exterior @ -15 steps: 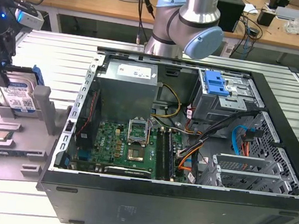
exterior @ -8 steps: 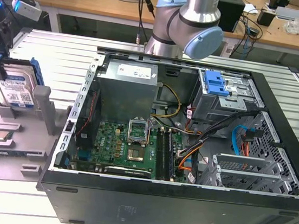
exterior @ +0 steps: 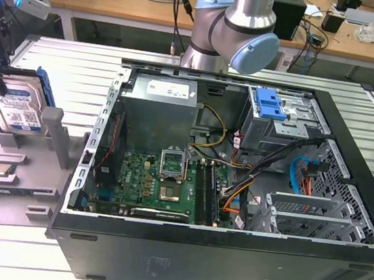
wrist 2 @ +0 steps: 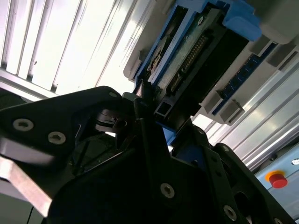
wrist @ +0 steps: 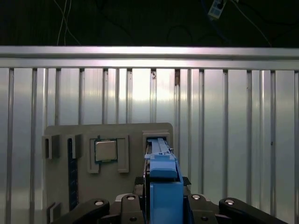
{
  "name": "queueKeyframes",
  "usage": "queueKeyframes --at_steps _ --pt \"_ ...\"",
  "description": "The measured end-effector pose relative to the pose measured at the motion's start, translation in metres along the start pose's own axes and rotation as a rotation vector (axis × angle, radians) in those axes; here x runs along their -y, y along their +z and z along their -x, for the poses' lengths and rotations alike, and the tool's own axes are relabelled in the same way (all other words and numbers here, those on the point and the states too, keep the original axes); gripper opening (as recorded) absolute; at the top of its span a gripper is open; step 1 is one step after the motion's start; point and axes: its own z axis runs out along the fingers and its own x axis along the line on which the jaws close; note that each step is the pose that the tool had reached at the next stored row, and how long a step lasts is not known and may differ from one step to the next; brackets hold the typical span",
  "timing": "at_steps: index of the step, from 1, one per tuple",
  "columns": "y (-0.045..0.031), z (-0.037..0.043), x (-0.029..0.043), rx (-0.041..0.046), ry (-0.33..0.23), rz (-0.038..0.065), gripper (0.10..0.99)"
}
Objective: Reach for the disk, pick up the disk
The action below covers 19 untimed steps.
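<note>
I am the 1 arm on this rig, and my 2 jaws sit astride the disk (wrist: pixel 161 156). The disk stands on its thin edge in a slot of a grey holder (wrist: pixel 135 133) on the ribbed metal surface (wrist: pixel 233 140). In the first wrist view the disk shows edge-on. Its blue bracket (wrist: pixel 164 175) faces the camera, its long axis runs straight away from it, and 1 black jaw lies along each flat face. I see no gap between either jaw and the bracket, so I judge the jaws closed on the disk, though I cannot tell how firmly they press. In the second wrist view 1 jaw meets a corner of the bracket, and the disk (wrist 2: pixel 196 60) shows its connector edge just past that corner. In the exterior view the disk (exterior: pixel 21 111) is at the exterior view's far left, upright in the holder with its white-and-blue label showing. It is well apart from the open computer case (exterior: pixel 236 187), and my jaws are at its side. A small square chip (wrist: pixel 106 150) lies flat in the holder near the disk. The disk appears not yet lifted from its slot.
</note>
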Motion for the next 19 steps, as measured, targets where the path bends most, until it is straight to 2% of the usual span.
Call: queueKeyframes --at_steps 19 --pt "-0.0167 -0.0004 0.0000 0.0000 0.000 0.000 0.365"
